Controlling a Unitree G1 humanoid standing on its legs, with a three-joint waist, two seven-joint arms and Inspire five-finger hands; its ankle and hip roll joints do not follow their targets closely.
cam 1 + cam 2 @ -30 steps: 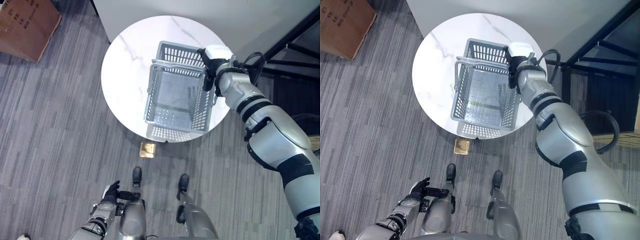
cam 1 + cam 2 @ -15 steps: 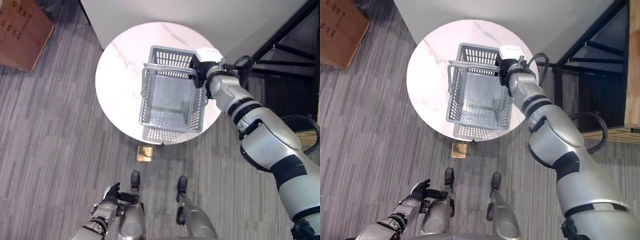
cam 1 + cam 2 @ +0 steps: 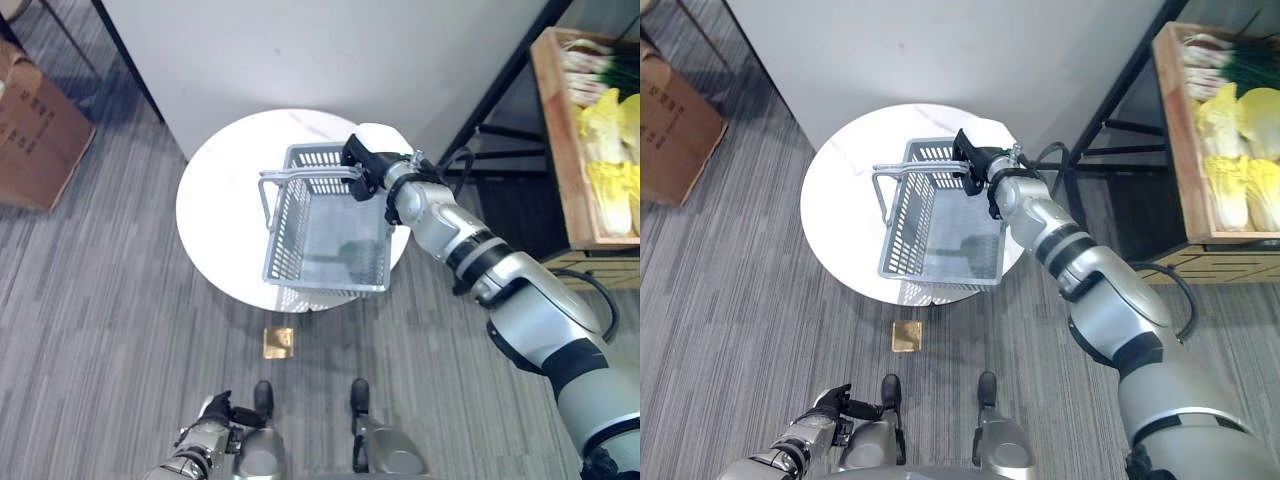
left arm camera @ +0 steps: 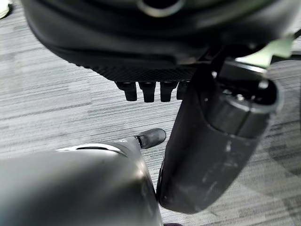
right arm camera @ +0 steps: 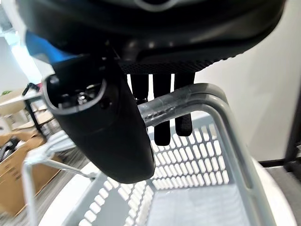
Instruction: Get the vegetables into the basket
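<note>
Right wrist view, robot hand (image 5: 141, 89) gripping basket handle (image 5: 188, 96)

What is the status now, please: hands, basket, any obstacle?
Right hand on basket handle, grip closed. Left hand idle, low. Basket empty on round table. Vegetables on right shelf.

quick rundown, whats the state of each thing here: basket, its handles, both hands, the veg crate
basket: upright on the round table, nothing in it
basket handles: raised, together over the far end
right hand: fingers curled around the handles
left hand: down by the legs, holding nothing, fingers relaxed
wooden crate: on the rack to the right, full of cabbages and green onions
</note>
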